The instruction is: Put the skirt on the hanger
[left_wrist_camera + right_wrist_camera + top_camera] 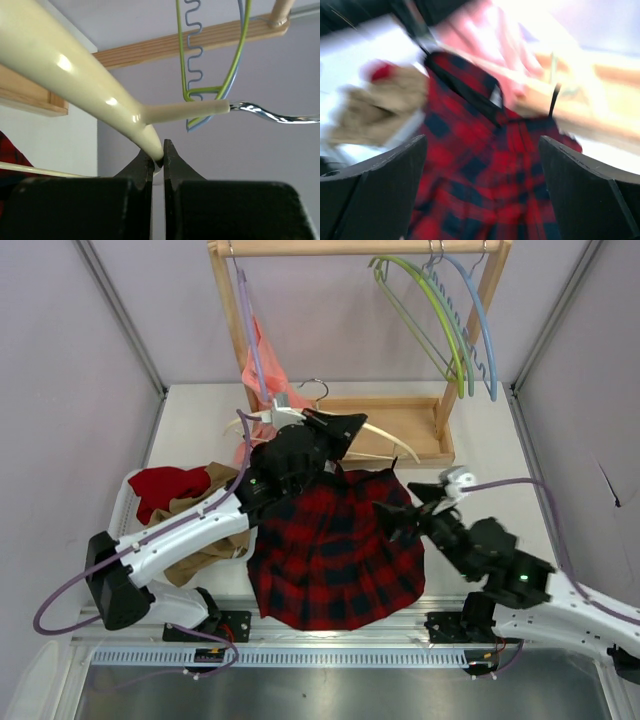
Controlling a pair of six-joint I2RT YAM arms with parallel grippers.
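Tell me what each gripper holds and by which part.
The left gripper pinches the cream hanger at its middle, beside the base of the hook stem. The right gripper is open and holds nothing.

We can't find any text, brand, number or sign that's actually readable in any of the three views. The closest we get is a small white tag (496, 96) at the waistband of the red and black plaid fabric skirt (485, 165) in the right wrist view. It's way too blurred for us to tell if anything's printed on it.
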